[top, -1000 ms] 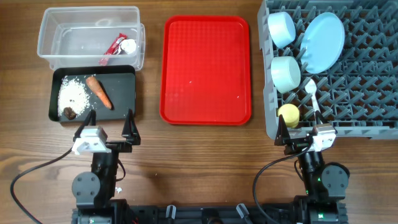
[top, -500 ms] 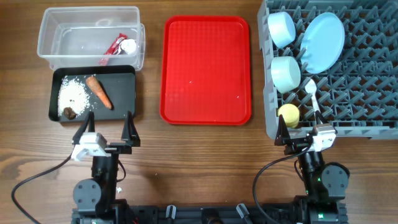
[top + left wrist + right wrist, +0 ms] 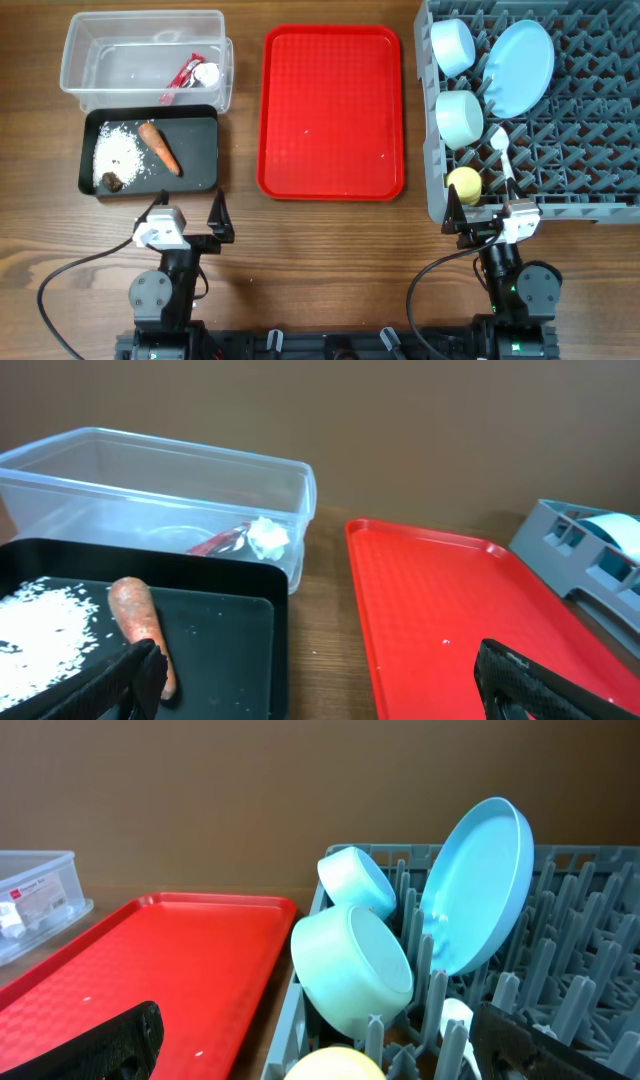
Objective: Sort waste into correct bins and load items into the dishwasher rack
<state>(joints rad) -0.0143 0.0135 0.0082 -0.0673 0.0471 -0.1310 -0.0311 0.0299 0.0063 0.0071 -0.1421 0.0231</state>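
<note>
left gripper (image 3: 186,207), right gripper (image 3: 482,208): both spread, empty | orange carrot piece (image 3: 160,148) in black rectangular tray (image 3: 200,138), left of flat red plastic tray (image 3: 332,110): likely firm, light; pinch mid-length | pale blue round plate (image 3: 520,66), right of it in grey pegged rack (image 3: 590,150): likely rigid, slick; grip rim

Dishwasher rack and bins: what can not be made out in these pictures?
- Overhead: dishwasher rack cut off by the right edge.
- Overhead: brown lump in the black tray, too small to identify.
- Right wrist: yellow cup cut by the bottom edge; spoon partly behind pegs.
</note>
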